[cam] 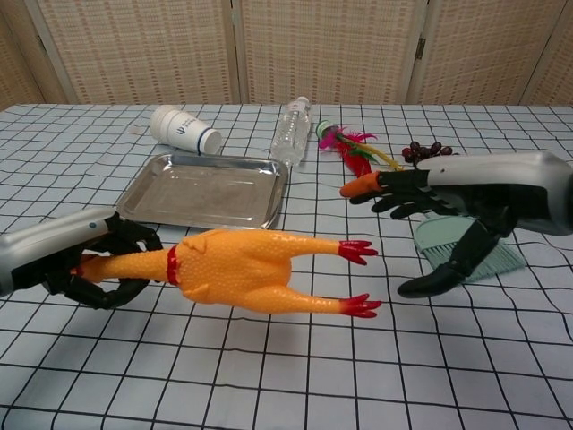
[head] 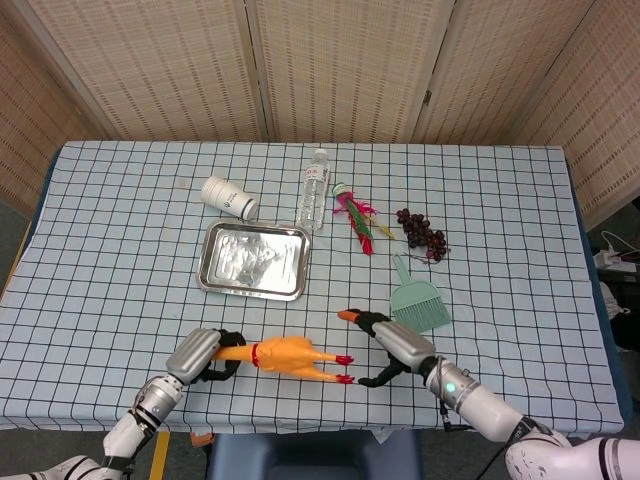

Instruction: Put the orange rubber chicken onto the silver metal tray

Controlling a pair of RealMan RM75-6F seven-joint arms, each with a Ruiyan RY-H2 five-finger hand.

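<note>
Woven screens stand behind the checked counter (head: 100, 260). I judge the orange rubber chicken (cam: 255, 271) light, soft and bendy; the thin neck is the best hold. The left hand (cam: 85, 264) grasps it there, its body hanging over the counter near the silver metal tray (cam: 148, 193). The right hand (cam: 466, 210) is released, fingers spread beside the feet.

Setting: robot test or lab station, staged indoors. Evidence: table (head: 110, 260) under a blue-checked cloth, closed in by woven folding screens (head: 340, 65); unrelated props laid out: stacked paper cups, water bottle (head: 313, 189), plastic grapes (head: 422, 232), hand brush (head: 418, 301).
</note>
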